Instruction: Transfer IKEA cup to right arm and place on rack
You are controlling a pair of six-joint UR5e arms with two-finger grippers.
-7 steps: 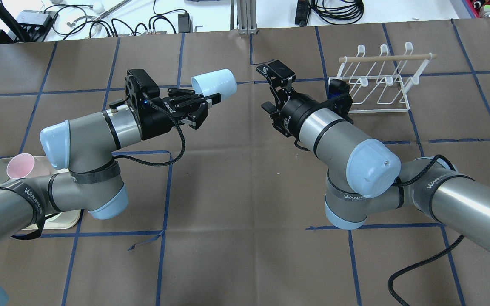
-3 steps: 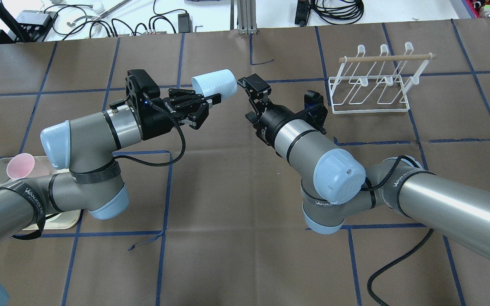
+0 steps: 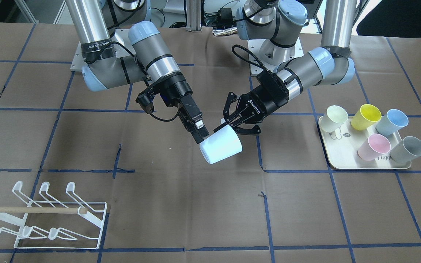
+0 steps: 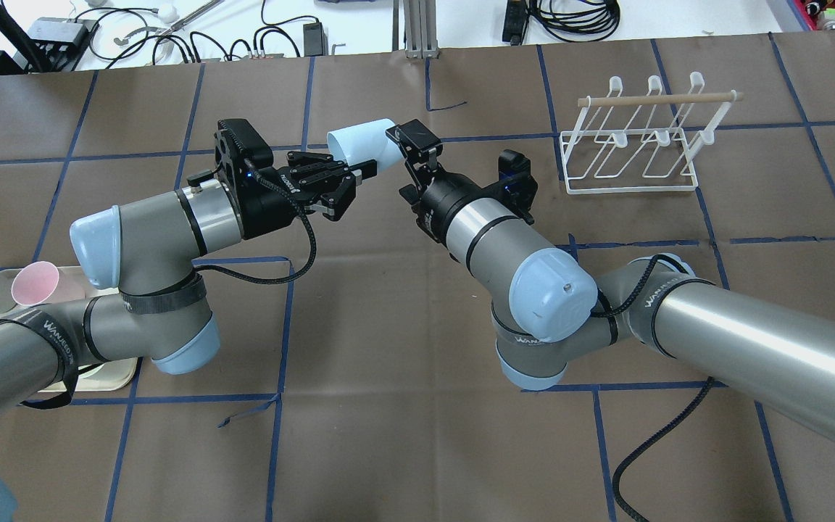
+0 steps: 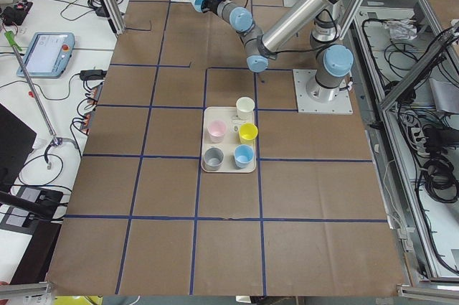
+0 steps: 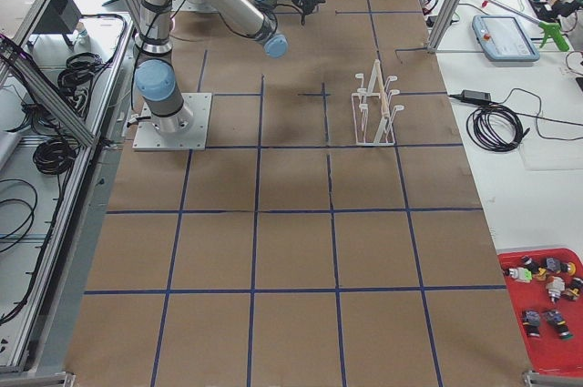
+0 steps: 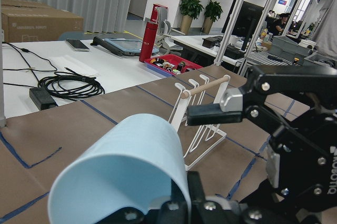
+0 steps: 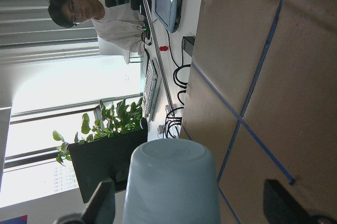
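A pale blue cup (image 4: 361, 143) is held on its side above the table by my left gripper (image 4: 358, 169), which is shut on the cup's wall near the rim. My right gripper (image 4: 404, 165) is open at the cup's closed base. In the right wrist view the cup (image 8: 171, 184) lies between its two spread fingers (image 8: 104, 202). The front view shows the cup (image 3: 220, 147) between the left gripper (image 3: 228, 122) and the right gripper (image 3: 202, 140). The white wire rack (image 4: 631, 145) with a wooden dowel stands empty at the far right, and also shows in the front view (image 3: 46, 215).
A cream tray (image 3: 342, 162) with several coloured cups sits on my left side and also shows in the left side view (image 5: 228, 140). Blue tape lines cross the brown table cover. Cables and devices lie on the white bench beyond the far edge.
My right arm has swung left toward the cup, and its open fingers now straddle the cup's base. The left arm and cup have stayed still.
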